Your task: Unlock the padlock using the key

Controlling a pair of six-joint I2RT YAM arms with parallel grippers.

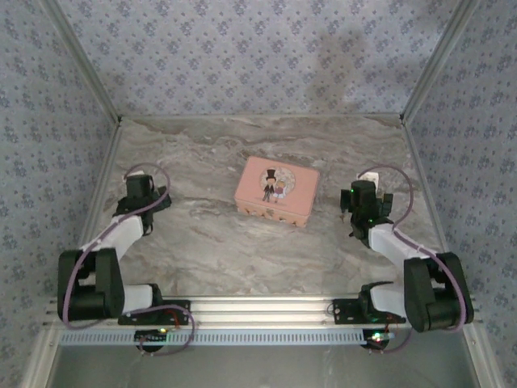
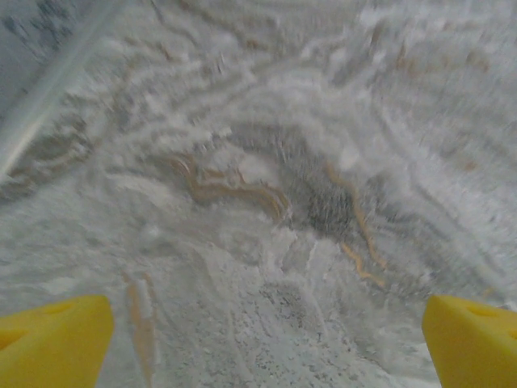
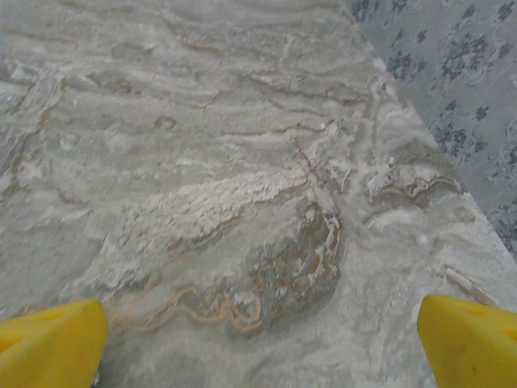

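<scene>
Jaws, status: left jaws spread wide, pinching nothing; yellow pads (image 2: 53, 339) at the two lower corners of the left wrist view, bare marble pattern between. Same for the right jaws: spread wide and empty, yellow pads (image 3: 50, 343) at the lower corners of the right wrist view, close to the right edge of the surface (image 1: 202, 242) and the patterned wall (image 3: 452, 73).

Top view: left arm (image 1: 121, 230) reaching toward the left edge, right arm (image 1: 396, 242) toward the right edge. Both well apart from the pink tin (image 1: 277, 191), lying lid-up near the centre of the surface, slightly toward the far edge and turned a little askew.

Location of the padlock and the key: not determinable, being too small to resolve or hidden. Possibly inside the tin; treat as a guess only. Locate both before committing either arm.

Handling of the padlock, estimated:
- Rigid metal, light overall, smooth and probably slippery against the pads.
- Prone to skidding on the marble-patterned top and to twisting if pinched off-centre.
- Take hold across the two flat faces of the body, low down, keeping shackle and keyhole clear.
- Avoid gripping the shackle: free to swing once released.
- Hold firmly with one set of jaws and reserve the other for the key.

Handling of the key, estimated:
- Thin, flat, awkward to lift off the surface.
- Pinch at the bow, blade projecting straight.
</scene>
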